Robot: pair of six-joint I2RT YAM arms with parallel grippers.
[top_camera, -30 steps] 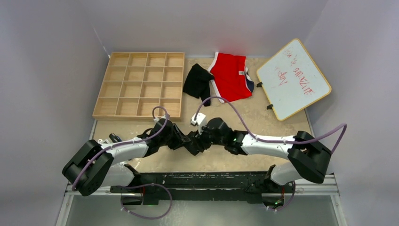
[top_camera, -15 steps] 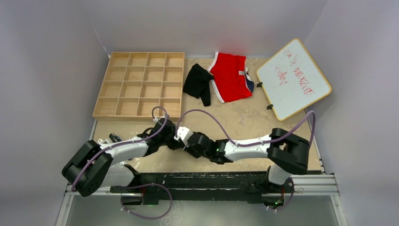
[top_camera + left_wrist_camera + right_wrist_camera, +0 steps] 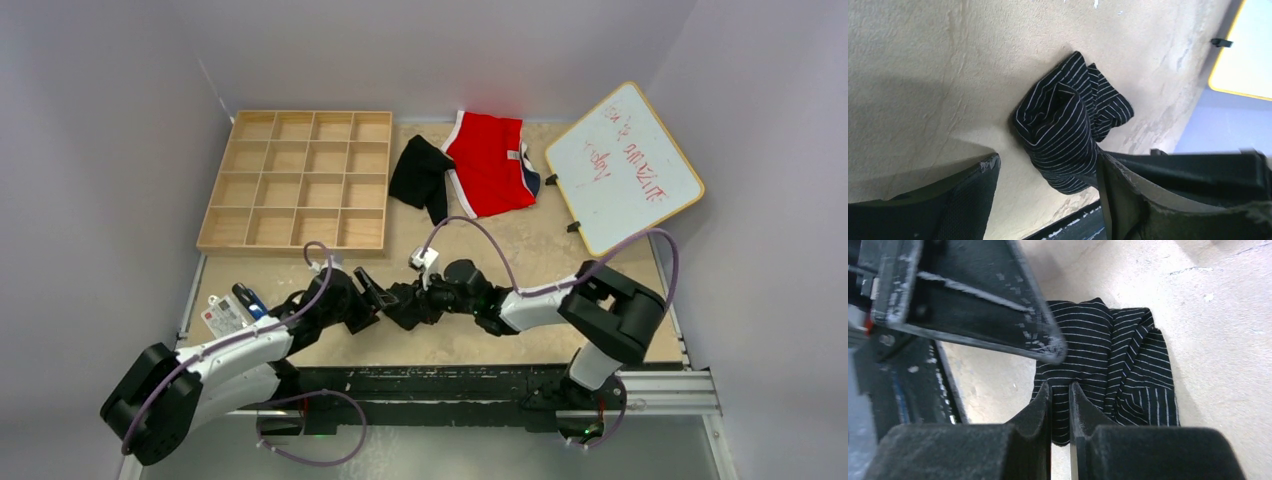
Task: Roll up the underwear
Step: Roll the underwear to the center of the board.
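Observation:
A bundled black underwear (image 3: 1063, 132) with fine white stripes lies on the beige table near its front edge. My left gripper (image 3: 1048, 172) is open, and the bundle lies between its fingers, close to the right one. My right gripper (image 3: 1059, 390) is shut to a narrow slit with a fold of the striped underwear (image 3: 1108, 360) in it. In the top view both grippers meet at centre front, left gripper (image 3: 368, 292) and right gripper (image 3: 405, 303), hiding most of the bundle. A second black underwear (image 3: 420, 175) lies flat at the back.
Red briefs (image 3: 490, 162) with white trim lie beside the second black one. A wooden grid tray (image 3: 295, 180) sits back left and a whiteboard (image 3: 622, 165) back right. A small card (image 3: 222, 316) lies front left. The black front rail (image 3: 430, 380) runs just in front of the bundle.
My left gripper has opened. My right gripper has closed down on the striped bundle and shifted slightly down.

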